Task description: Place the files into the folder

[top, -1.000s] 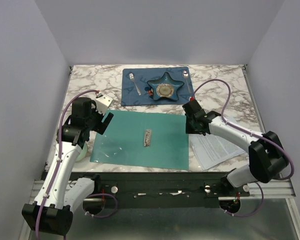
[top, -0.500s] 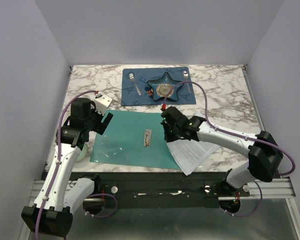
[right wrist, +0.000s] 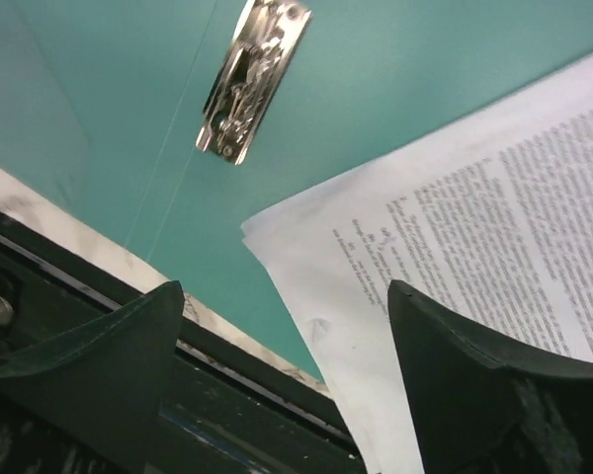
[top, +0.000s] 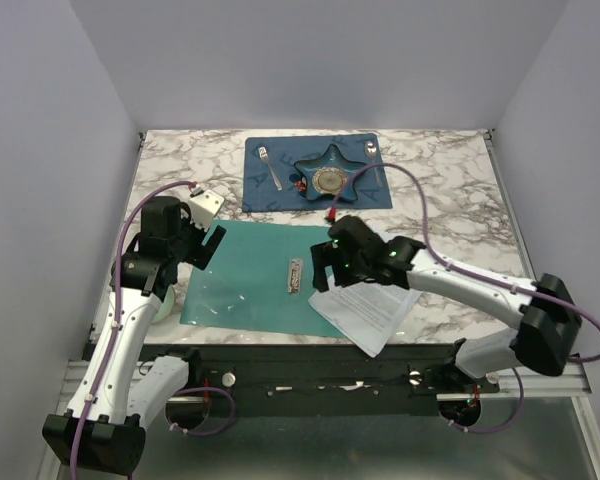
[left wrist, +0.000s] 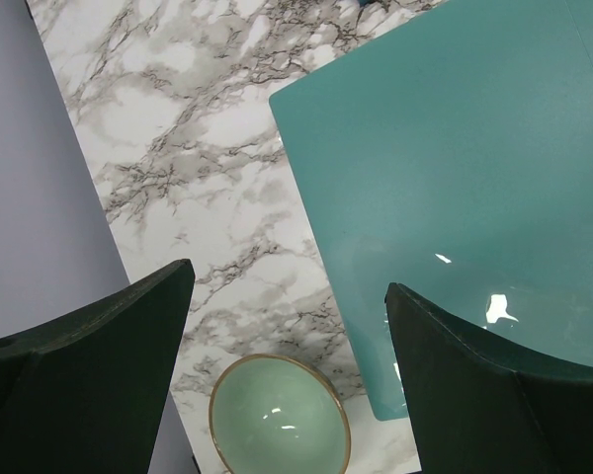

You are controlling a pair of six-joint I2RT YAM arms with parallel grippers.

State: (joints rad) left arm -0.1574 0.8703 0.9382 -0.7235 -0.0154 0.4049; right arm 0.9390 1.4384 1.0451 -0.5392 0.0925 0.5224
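Observation:
The teal folder point(top: 245, 285) lies open and flat at the table's near middle, its silver clip point(top: 296, 275) at the spine. The files point(top: 372, 312), white printed sheets, lie askew over the folder's right part, one corner past the table's front edge. My right gripper point(top: 323, 272) hovers over their left corner, open with nothing between its fingers. In the right wrist view the files point(right wrist: 494, 227) lie flat on the folder point(right wrist: 376, 79) below the open gripper point(right wrist: 287, 326), the clip point(right wrist: 254, 79) beyond. My left gripper point(top: 212, 247) is open above the folder's left edge point(left wrist: 455, 168).
A dark blue placemat point(top: 270, 190) at the back holds a star dish point(top: 330, 178), a fork and a spoon. A pale green bowl point(left wrist: 277, 420) stands left of the folder, under my left gripper point(left wrist: 289, 326).
My right gripper pulled the files leftward from the table's right side onto the folder, then opened and let them go. The left arm has not moved.

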